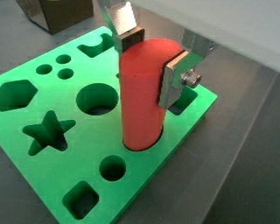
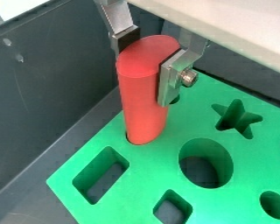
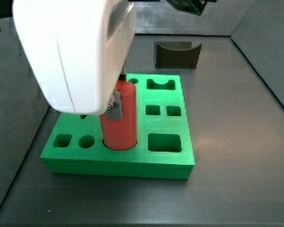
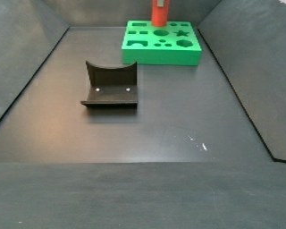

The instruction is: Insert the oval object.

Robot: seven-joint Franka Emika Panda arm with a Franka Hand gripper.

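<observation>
The oval object (image 1: 145, 101) is a tall red-orange peg standing upright on the green block (image 1: 166, 179). Its lower end sits in a hole near the block's edge, and most of its length stands above the block. My gripper (image 1: 154, 61) is shut on the peg's upper part, with one silver finger (image 1: 178, 80) on each flat side. Both wrist views show this grip, with the peg (image 2: 143, 92) and the gripper (image 2: 150, 59) over the block (image 2: 143, 171). In a side view the peg (image 3: 118, 124) shows under the white hand, and in the far side view (image 4: 160, 12) it stands on the block (image 4: 164, 55).
The block has other holes: a star (image 1: 46, 131), a hexagon (image 1: 14, 92), a round one (image 1: 95, 98) and squares (image 3: 165, 142). The dark fixture (image 4: 110, 85) stands on the floor away from the block. Dark walls enclose the floor.
</observation>
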